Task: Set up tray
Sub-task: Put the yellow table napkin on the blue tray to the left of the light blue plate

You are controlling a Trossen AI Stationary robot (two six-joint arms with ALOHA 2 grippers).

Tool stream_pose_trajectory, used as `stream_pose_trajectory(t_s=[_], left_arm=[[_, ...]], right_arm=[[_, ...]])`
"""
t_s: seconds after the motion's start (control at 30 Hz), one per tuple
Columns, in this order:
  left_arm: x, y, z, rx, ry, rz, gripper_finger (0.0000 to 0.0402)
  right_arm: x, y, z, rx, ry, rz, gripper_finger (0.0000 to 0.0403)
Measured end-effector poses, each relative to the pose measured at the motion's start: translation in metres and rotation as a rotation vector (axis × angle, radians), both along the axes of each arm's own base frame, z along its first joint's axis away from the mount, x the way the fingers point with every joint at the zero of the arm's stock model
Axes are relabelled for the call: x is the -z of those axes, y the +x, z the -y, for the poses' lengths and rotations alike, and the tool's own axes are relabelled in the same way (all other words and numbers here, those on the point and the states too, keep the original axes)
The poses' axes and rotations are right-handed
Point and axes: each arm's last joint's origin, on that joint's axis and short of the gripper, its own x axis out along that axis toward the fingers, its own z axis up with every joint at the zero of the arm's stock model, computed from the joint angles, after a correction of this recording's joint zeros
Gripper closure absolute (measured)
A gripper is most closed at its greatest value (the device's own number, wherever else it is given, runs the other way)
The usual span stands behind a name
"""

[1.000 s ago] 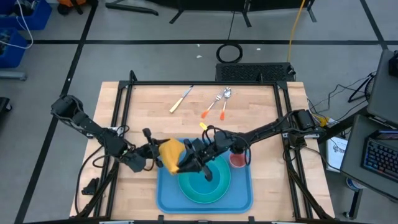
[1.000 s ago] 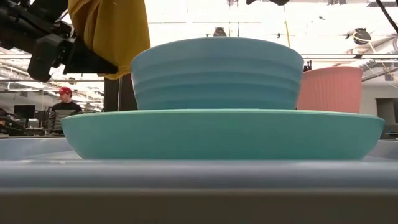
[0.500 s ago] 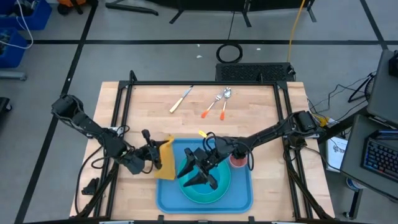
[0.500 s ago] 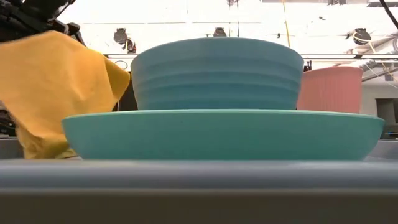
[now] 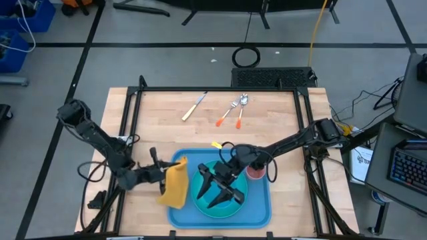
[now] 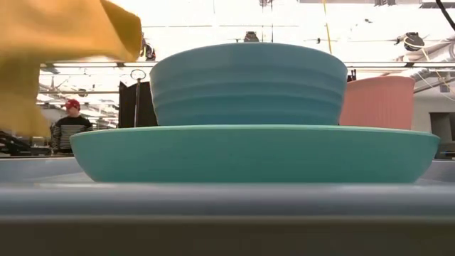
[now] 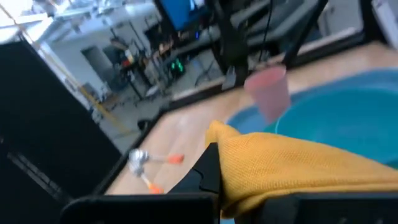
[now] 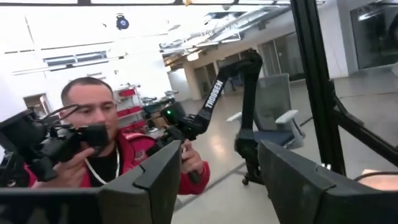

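The blue tray (image 5: 260, 212) lies at the table's near edge. It holds a turquoise plate (image 6: 249, 153) with a turquoise bowl (image 6: 249, 82) on it, and a pink cup (image 5: 255, 172) at the plate's right. My left gripper (image 5: 162, 175) is shut on a yellow napkin (image 5: 175, 188) at the tray's left rim. My right gripper (image 5: 213, 195) stands open over the bowl with nothing between its fingers (image 8: 155, 180). My left gripper pinches the napkin's upper edge (image 7: 227, 165) between its two fingers, coming level from the table's left. The cloth is bunched there; I cannot tell the number of layers. The napkin hangs slack below the fingers (image 7: 205, 174), lifted over the tray's left rim.
A cream-handled knife (image 5: 193, 107), and a fork (image 5: 230, 112) and a spoon (image 5: 242, 107) with orange handles lie on the bare wood at the far side. A black frame rail (image 5: 220, 89) runs round the table. A person in red (image 8: 109, 155) stands in the room beyond.
My right gripper has let go of the napkin and opened, staying over the bowl. My left gripper has carried the napkin toward the table's near left, off the plate's edge and over the tray's left rim, turning as it went. The napkin now hangs from the left gripper alone.
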Motion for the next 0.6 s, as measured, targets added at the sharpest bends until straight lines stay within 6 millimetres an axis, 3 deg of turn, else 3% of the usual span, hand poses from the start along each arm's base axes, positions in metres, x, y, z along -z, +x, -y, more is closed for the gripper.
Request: stream_pose_trajectory(t_s=[0.17,0.3,0.43,0.6], left_arm=[[0.004,-0.003,0.003,0.021,-0.119,0.003,0.0394],[0.021,-0.005,0.001,0.093,-0.189,-0.124,0.0394],[0.031,-0.001,-0.008,-0.007,-0.345,-0.139,0.0394],[0.044,0.007,-0.014,-0.062,-0.4,-0.175,0.0394]], right_arm=[[-0.004,-0.002,0.001,-0.001,0.002,0.005,0.0201],[-0.002,-0.001,0.0,0.0,-0.008,-0.022,0.0202],[0.0,-0.001,0.0,0.008,-0.03,-0.018,0.0202],[0.0,-0.001,0.001,0.013,-0.039,-0.007,0.0202]])
